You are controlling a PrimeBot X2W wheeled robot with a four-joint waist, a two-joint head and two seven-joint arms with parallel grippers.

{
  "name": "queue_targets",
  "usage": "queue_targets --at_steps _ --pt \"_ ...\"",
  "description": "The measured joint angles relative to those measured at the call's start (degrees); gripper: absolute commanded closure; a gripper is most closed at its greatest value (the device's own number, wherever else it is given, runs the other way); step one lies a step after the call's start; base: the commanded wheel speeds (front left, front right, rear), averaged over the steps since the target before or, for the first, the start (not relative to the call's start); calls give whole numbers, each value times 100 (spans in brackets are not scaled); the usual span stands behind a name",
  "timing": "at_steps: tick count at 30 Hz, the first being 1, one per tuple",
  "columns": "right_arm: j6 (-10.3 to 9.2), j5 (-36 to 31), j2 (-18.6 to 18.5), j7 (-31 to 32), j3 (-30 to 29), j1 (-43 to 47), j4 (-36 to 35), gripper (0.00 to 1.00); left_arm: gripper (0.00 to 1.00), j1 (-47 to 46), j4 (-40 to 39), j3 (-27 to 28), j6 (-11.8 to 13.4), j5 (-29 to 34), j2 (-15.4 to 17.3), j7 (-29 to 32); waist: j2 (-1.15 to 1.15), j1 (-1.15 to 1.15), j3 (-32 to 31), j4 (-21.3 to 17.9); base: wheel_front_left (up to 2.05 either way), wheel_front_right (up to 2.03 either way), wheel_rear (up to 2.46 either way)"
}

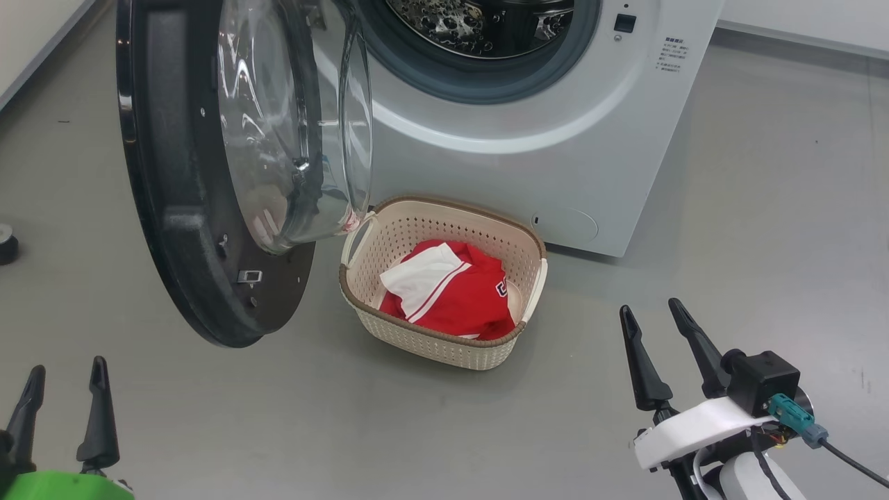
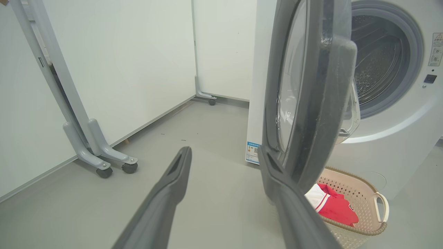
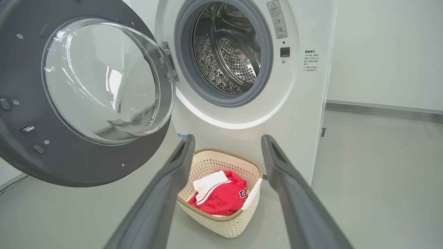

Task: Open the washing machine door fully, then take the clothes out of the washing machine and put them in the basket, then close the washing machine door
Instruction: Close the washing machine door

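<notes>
The washing machine stands at the back with its door swung wide open to the left. Its steel drum shows no garments. Red and white clothes lie in the cream basket on the floor before the machine. My left gripper is open at the lower left, near the door's outer edge. My right gripper is open at the lower right, apart from the basket.
Grey floor spreads all around. White panels on wheeled feet stand to the left of the machine. A small dark object sits at the far left edge.
</notes>
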Motion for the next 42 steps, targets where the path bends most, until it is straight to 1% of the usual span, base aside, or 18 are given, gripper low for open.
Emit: queue_targets --at_steps 2,3,4,5,18,22,24,26,30,34,35,36,38,40,41,42 --pt "0 0 0 0 -1 0 -1 0 0 -1 5 -2 0 -1 0 0 0 0 10 1 0 0 0" --pt "0 0 0 0 -1 0 -1 0 5 -1 7 -7 0 -1 -1 0 0 0 14 1 0 0 0" --pt "0 0 0 0 -1 0 -1 0 72 -1 7 -15 0 -2 -1 0 0 0 19 2 0 0 0" --pt "0 0 0 0 -1 0 -1 0 100 -1 7 -25 0 -2 -1 0 0 0 22 2 0 0 0" --pt "0 -1 3 0 -10 0 -2 0 100 -8 2 -100 0 -78 41 0 0 0 50 0 0 0 0" --pt "0 -9 3 0 -9 0 -8 0 100 -38 -79 -92 -1 -235 152 0 0 0 65 -3 0 0 0" --pt "1 -10 2 0 -9 -2 -27 0 100 -143 -137 -78 -1 -412 149 -1 0 0 92 -4 0 0 0" --pt "1 -10 -2 0 -8 -2 -26 0 100 -304 -183 -80 0 -456 192 5 0 0 104 -6 0 0 0" --pt "1 -12 -3 0 -2 -4 -26 0 100 -610 -245 21 -1 -1049 208 232 0 0 127 -12 0 0 0" --pt "1 -30 -3 0 58 -14 -25 0 100 -915 -243 364 -1 -1985 57 644 0 0 161 -35 0 0 0" --pt "1 -30 -3 0 58 -14 -25 0 100 -915 -243 364 -1 -1985 57 644 0 0 161 -35 0 0 0" --pt "2 -60 -2 0 85 -31 -25 0 100 -1046 -224 552 -1 -2504 -68 913 0 0 190 -58 0 0 0" --pt "2 -60 -3 0 98 -48 -25 0 100 -1205 -160 731 -1 -2996 -198 1193 0 0 221 -84 0 0 0" --pt "2 -60 -3 0 107 -77 -25 0 100 -1356 -112 846 0 -3439 -250 1505 0 0 252 -114 0 0 0" --pt "2 -60 -3 0 107 -77 -25 0 100 -1356 -112 846 0 -3439 -250 1505 0 0 252 -114 0 0 0" --pt "2 -60 -3 0 110 -98 -24 0 100 -1434 -98 914 12 -3676 -280 1652 0 0 266 -128 0 0 0"
